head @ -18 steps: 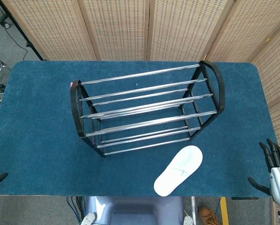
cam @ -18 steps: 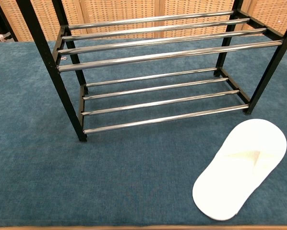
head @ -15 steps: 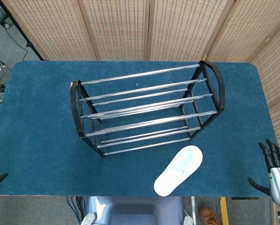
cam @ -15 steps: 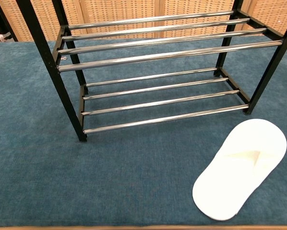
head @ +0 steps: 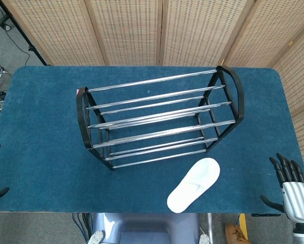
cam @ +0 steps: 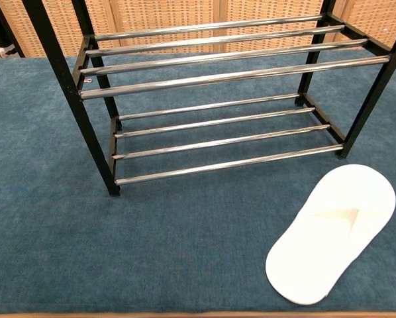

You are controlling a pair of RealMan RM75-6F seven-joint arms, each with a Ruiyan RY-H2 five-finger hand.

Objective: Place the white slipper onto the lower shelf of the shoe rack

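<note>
My right hand's fingers are spread, holding nothing; it has slid nearer the white slipper, ready to grab.

A bench covered in deep blue carpet-like cloth fills most of the head view. Behind its far edge stands a folding screen of woven tan panels in pale wooden frames. At the upper left, grey floor shows, with a black cable trailing across it. Light is even and soft.
</note>
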